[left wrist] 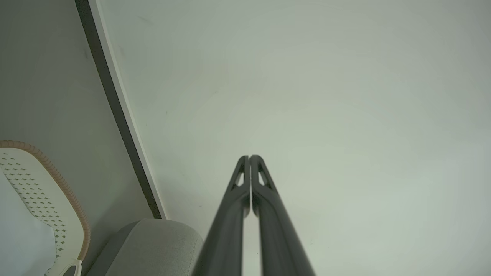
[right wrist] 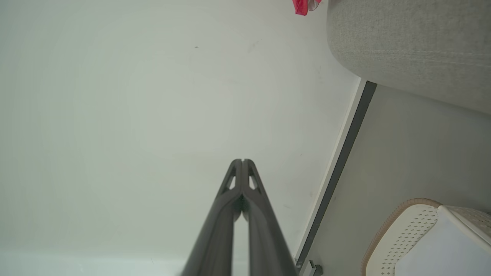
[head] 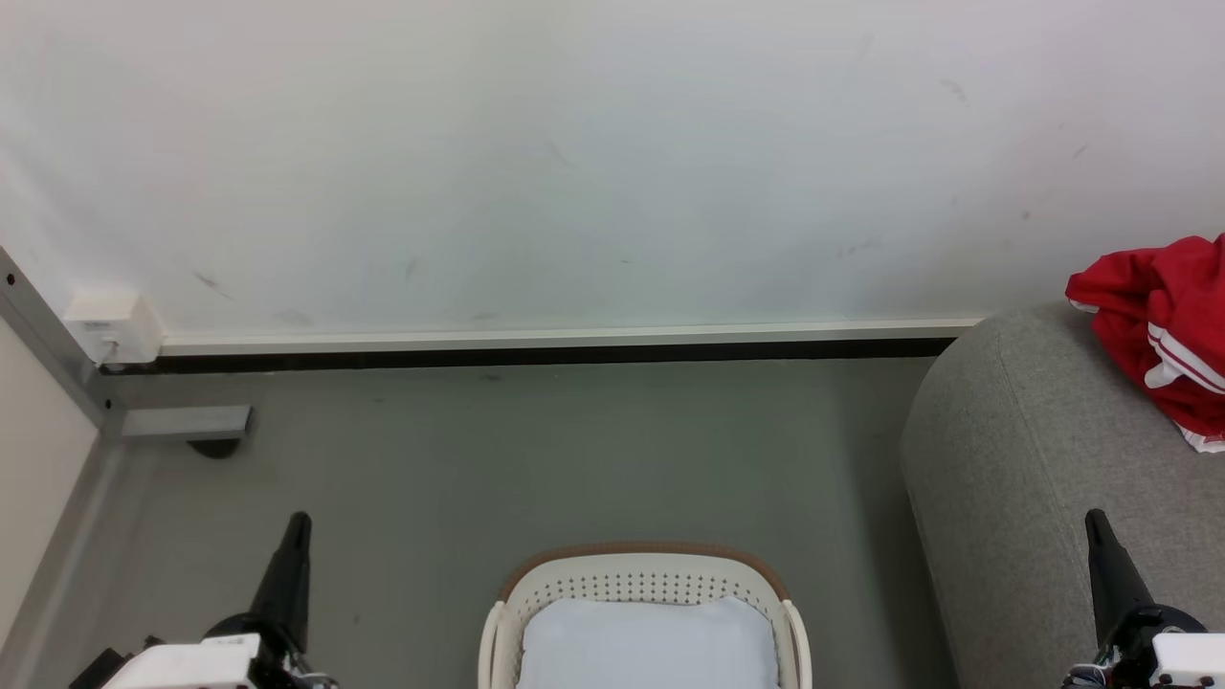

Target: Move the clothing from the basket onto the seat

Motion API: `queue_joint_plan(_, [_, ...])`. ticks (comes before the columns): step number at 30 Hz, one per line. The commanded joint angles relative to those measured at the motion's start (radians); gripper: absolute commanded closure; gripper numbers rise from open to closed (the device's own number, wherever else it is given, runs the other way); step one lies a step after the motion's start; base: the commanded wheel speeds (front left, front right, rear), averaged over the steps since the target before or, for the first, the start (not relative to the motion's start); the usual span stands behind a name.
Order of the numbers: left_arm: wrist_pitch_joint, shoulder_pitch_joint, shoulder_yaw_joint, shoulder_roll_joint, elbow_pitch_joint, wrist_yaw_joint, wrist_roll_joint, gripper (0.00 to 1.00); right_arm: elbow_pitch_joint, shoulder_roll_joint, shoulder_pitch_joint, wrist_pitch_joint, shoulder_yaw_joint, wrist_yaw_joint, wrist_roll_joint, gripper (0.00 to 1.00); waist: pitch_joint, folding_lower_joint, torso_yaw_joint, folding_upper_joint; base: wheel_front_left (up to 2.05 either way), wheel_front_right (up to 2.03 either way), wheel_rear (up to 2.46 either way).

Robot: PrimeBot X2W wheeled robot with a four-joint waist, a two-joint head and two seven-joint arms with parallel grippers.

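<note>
Though left gripper (left wrist: 249, 158), right gripper (right wrist: 242, 161) pressed together, clothing (head: 1163, 325) on seat (head: 1034, 459) clearest from head.

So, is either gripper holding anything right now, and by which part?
Nothing is held. The left gripper and the right gripper are both shut with nothing between their fingers. The clothing lies on the sofa.

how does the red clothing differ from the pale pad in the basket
Colour: the clothing is bright red with white stripes; the pad is plain pale blue-white.
Pose: the clothing lies crumpled in a heap; the pad lies flat and smooth.
Place: the clothing sits on the grey sofa; the pad lies inside the white basket.
Both look like soft fabric.
</note>
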Motion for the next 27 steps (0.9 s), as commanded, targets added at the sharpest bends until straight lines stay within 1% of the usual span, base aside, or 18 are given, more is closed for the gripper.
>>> queue_joint_plan(1, [0.004, -0.008, 0.002, 0.002, -0.004, -0.001, -0.014, 1.0, -0.006, -0.007, -0.012, 0.003, -0.004, -0.002, 0.001, 1.0, 0.0, 0.0, 0.0, 0.0, 0.0, 0.0, 0.0])
queue_joint_plan(27, [0.004, -0.008, 0.002, 0.002, -0.004, -0.001, -0.014, 1.0, -0.006, -0.007, -0.012, 0.003, -0.004, -0.002, 0.001, 1.0, 0.0, 0.0, 0.0, 0.0, 0.0, 0.0, 0.0])
